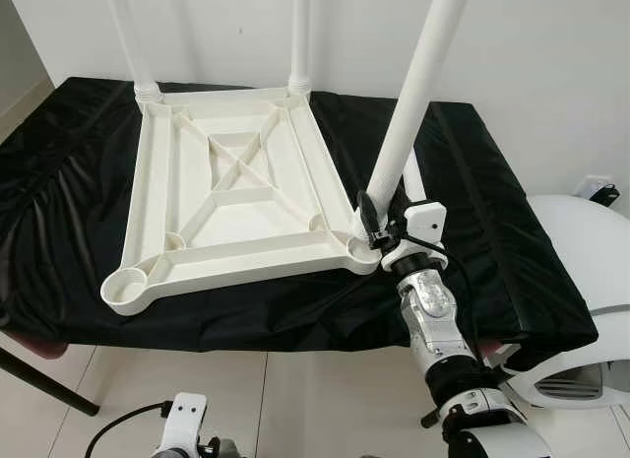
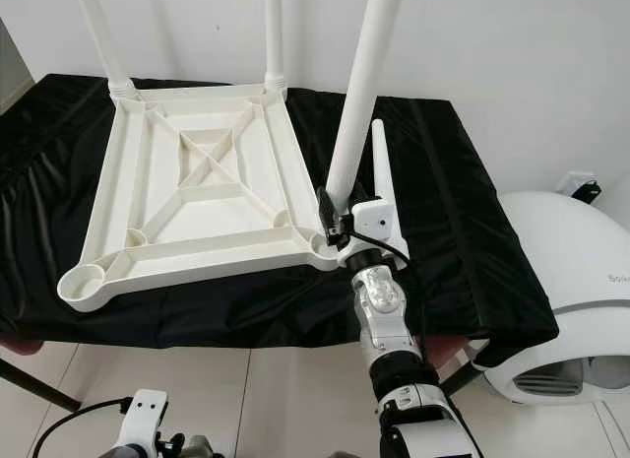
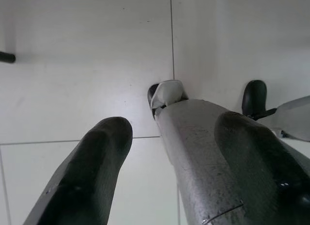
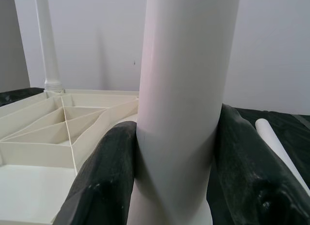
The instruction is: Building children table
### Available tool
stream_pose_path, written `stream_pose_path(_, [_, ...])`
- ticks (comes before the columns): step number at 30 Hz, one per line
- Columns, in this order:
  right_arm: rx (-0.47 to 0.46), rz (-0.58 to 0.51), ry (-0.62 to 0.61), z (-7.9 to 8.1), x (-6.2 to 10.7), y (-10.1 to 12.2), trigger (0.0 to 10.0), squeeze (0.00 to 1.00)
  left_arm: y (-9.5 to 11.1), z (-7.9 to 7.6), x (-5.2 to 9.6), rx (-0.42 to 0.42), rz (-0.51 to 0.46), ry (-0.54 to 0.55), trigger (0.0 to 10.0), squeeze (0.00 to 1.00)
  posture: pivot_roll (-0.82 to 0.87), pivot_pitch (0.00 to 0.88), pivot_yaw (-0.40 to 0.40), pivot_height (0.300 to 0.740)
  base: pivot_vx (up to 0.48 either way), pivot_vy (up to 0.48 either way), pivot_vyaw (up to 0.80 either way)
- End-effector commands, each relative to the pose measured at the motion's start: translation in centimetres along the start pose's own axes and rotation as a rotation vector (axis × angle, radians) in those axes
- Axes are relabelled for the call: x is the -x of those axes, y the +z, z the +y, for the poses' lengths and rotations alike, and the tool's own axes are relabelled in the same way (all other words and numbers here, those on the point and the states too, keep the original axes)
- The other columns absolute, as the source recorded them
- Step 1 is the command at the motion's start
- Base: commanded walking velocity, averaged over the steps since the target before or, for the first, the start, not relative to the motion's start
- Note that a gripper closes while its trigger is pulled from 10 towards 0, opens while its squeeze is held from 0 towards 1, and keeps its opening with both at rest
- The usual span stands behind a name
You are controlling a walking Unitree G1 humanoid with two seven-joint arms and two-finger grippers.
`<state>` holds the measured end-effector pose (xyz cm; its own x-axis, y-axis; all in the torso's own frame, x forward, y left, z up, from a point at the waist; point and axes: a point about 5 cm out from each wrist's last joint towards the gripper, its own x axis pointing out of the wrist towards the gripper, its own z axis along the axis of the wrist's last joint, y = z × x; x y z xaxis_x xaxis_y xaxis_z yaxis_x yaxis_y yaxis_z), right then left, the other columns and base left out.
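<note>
Lying upside down on a black cloth [image 1: 492,212], the white tabletop [image 1: 241,197] shows its ribbed underside. Right gripper [image 1: 372,225] pinches the near-right leg [image 1: 413,94] just above its corner socket, one black finger on each side, as the right wrist view confirms [image 4: 179,99]. Left gripper [image 3: 169,152] hangs low over the tiled floor [image 3: 87,65] with its fingers [image 3: 92,172] spread and nothing between them.

Handling, as judged: the moulded plastic parts look light and stiff, with a smooth, rather slippery surface. A tall leg offers much leverage, so a hold low down, near the socket, should steady it best; a grip high up could tilt or wrench it out. The top itself seems best held by its rim or ribs.

Count:
- Tabletop: one.
- Legs standing: three, two at the far corners [image 1: 133,44] [image 1: 299,34] and the one held.
- Loose leg [image 2: 382,172]: one, lying on the cloth just beside the held leg.
- Open socket [image 1: 128,284]: one, at the near-left corner.

A white appliance [image 1: 591,281] stands to the right, beyond the cloth.
</note>
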<state>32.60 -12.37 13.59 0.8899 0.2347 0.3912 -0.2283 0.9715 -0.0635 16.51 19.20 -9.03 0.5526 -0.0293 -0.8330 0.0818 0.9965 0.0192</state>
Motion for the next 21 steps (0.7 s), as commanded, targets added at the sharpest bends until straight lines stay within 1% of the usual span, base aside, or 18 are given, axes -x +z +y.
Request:
stream_pose_path(1, [-0.009,-0.004,-0.013,-0.01,0.0,0.11,10.0,0.0,-0.62,-0.04,0.03,0.022,0.027,0.1,10.0,0.0,0.04,0.0,-0.022,0.74,0.0,0.0,0.0])
stream_pose_path(3, [-0.011,-0.005,-0.015,0.05,-0.03,0.13,10.0,0.0,-0.76,-0.43,0.0,0.005,0.037,0.085,10.0,0.0,0.04,0.0,-0.019,0.74,0.0,0.0,0.0])
stream_pose_path(6, [-0.013,-0.006,-0.016,0.17,-0.1,0.14,10.0,0.0,-0.92,-0.62,-0.01,-0.003,0.049,0.079,10.0,0.0,0.04,0.0,-0.017,0.74,0.0,0.0,0.0])
stream_pose_path(8, [-0.015,-0.007,-0.015,0.24,-0.13,0.15,10.0,0.0,-0.86,-0.76,-0.02,-0.028,0.045,0.063,10.0,0.0,0.04,0.0,-0.016,0.74,0.0,0.0,0.0])
stream_pose_path(9, [-0.016,-0.008,-0.015,0.26,-0.13,0.15,10.0,0.0,-0.91,-0.81,-0.01,0.0,0.041,0.055,10.0,0.0,0.04,0.0,-0.018,0.74,0.0,0.0,0.0])
stream_pose_path(12, [-0.016,-0.008,-0.014,0.25,-0.14,0.17,10.0,0.0,-0.82,-0.86,-0.01,0.01,0.03,0.041,10.0,0.0,0.04,0.0,-0.026,0.74,0.0,0.0,0.0])
stream_pose_path(13, [-0.016,-0.008,-0.015,0.22,-0.16,0.18,10.0,0.0,-0.7,-0.86,-0.02,-0.01,0.023,0.031,10.0,0.0,0.05,0.0,-0.038,0.74,0.0,0.0,0.0])
stream_pose_path(19, [-0.016,-0.007,-0.009,0.16,-0.29,0.23,10.0,0.0,-0.28,-0.64,-0.05,-0.059,0.007,0.019,10.0,0.0,0.05,0.0,-0.05,0.74,0.0,0.0,0.0])
stream_pose_path(20, [-0.016,-0.007,-0.004,0.15,-0.41,0.27,10.0,0.0,-0.02,-0.5,-0.08,-0.099,0.002,0.014,10.0,0.0,0.06,0.0,-0.065,0.74,0.0,0.0,0.0])
stream_pose_path(21, [-0.016,-0.007,-0.004,0.15,-0.41,0.27,10.0,0.0,-0.02,-0.5,-0.08,-0.099,0.002,0.014,10.0,0.0,0.06,0.0,-0.065,0.74,0.0,0.0,0.0])
